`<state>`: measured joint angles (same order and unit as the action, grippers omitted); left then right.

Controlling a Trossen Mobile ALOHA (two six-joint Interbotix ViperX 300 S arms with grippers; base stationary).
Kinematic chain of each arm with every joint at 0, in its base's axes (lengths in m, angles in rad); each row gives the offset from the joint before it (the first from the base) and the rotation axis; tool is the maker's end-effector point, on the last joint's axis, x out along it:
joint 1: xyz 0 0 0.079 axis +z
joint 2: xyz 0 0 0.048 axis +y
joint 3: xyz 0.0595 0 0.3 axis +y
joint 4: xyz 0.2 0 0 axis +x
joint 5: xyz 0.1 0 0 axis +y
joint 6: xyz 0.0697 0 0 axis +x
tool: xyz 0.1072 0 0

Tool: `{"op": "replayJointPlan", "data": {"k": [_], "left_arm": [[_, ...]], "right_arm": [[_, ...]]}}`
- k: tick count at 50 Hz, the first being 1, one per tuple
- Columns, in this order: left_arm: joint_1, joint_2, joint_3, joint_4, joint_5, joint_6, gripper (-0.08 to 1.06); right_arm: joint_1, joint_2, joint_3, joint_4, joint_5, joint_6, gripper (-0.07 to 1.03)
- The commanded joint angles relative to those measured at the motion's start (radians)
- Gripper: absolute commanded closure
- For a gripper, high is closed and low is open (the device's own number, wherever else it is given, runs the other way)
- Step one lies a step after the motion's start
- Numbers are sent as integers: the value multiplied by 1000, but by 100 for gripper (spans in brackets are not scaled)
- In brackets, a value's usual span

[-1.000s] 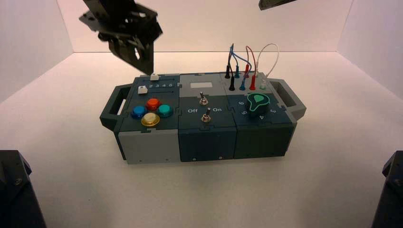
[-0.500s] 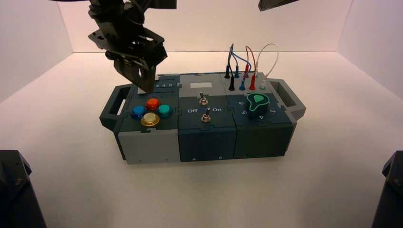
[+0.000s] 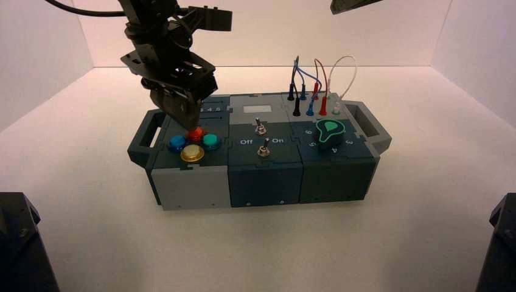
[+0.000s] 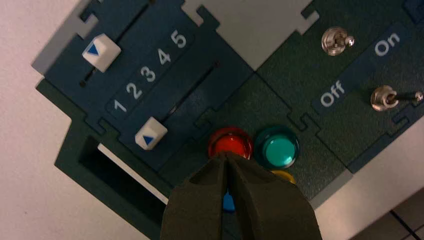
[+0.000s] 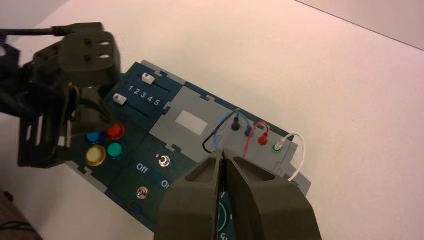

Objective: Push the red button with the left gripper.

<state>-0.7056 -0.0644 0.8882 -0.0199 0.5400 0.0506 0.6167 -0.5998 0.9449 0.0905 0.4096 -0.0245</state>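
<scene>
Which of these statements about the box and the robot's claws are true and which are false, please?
1. The left claw is over the group of round buttons. True.
2. The left claw's fingers are spread wide apart. False: they are together.
3. The red button lies between the blue button and the yellow button. False: it sits at the group's far side, opposite the yellow one.
4. The green-marked knob is on the box's right part. True.
5. The right claw is pressing the teal button. False: it hangs above the wired side of the box.
</scene>
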Motion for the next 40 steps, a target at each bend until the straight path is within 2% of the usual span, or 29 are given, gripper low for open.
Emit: {"op": "replayJointPlan", "data": {"k": [1, 17, 27, 40], "left_arm": [[-2, 11, -17, 2, 3, 5, 100], [-2, 9, -5, 2, 28, 3, 100], [-2, -69, -3, 2, 18, 3, 100], [-2, -94, -3, 5, 8, 3, 100]], "right_arm": [[12, -6, -37, 5, -6, 0, 99], [12, -23, -35, 5, -3, 0, 99], [12, -46, -29, 5, -3, 0, 99], [18, -37, -29, 5, -5, 0, 99]]}}
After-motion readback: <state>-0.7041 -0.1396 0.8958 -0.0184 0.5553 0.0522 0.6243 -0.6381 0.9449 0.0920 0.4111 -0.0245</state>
